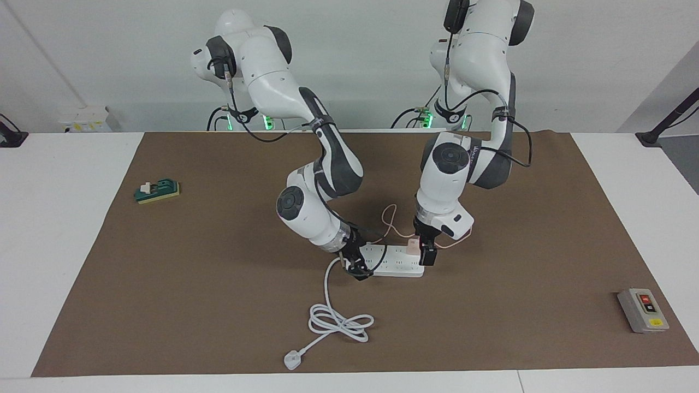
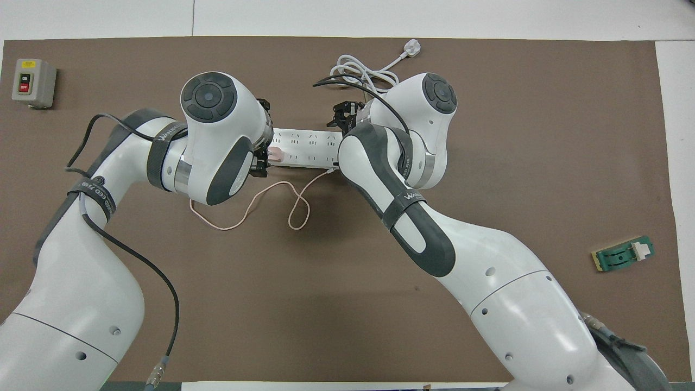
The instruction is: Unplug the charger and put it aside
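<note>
Facing view is showing the left gripper reaching down at the end of the white power strip that lies toward the left arm's end of the surface. Its fingers are open around the pale-pink charger, which is sitting plugged into the strip's last socket, directly between the fingertips. The charger's thin pink cable is looping over the brown mat just on the robots' side of that gripper.

The right gripper is down at the strip's other end, where the thick white cord is leaving it; whether its fingers are open or closed I cannot tell. That cord is coiling away from this gripper, ending in a white plug near the mat's edge.

Overhead view is showing the charger peeking out beside the left arm's wrist, with the cable trailing below it.

Well away from the left gripper, a grey switch box is sitting; well away from the right gripper, a small green block is lying.
</note>
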Available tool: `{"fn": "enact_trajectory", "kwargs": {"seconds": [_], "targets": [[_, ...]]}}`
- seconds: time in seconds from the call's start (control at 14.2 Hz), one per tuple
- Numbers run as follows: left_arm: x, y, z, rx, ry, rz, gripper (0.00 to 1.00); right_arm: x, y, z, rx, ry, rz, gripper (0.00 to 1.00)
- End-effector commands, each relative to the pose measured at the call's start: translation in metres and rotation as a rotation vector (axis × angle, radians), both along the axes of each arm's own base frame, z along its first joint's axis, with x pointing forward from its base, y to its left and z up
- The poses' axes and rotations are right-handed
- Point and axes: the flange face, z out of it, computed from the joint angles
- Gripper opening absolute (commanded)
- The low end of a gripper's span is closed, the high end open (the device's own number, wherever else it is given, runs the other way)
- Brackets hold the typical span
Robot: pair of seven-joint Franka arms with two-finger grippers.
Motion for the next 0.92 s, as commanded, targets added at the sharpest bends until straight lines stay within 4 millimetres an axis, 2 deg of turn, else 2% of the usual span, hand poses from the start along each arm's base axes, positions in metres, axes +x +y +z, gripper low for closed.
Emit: {"fn": "enact_trajectory", "kwargs": {"seconds": [0.0, 0.21, 0.7, 0.85], "targets": [[-0.002, 0.003, -0.008, -0.013, 0.007, -0.015, 1.00, -0.003, 0.000, -0.017, 0.003, 0.023, 0.001, 1.00], [-0.002, 0.003, -0.009, -0.014, 0.008, -0.014, 1.00, -0.006, 0.005, -0.012, 0.041, 0.067, -0.008, 1.00], [-0.003, 0.002, -0.008, -0.013, 0.009, -0.016, 1.00, 0.001, -0.002, 0.006, 0.054, 0.130, -0.033, 1.00], [-0.002, 0.003, -0.008, -0.013, 0.009, -0.014, 1.00, -0.001, 0.004, 0.006, 0.056, 0.115, -0.027, 1.00]]}}
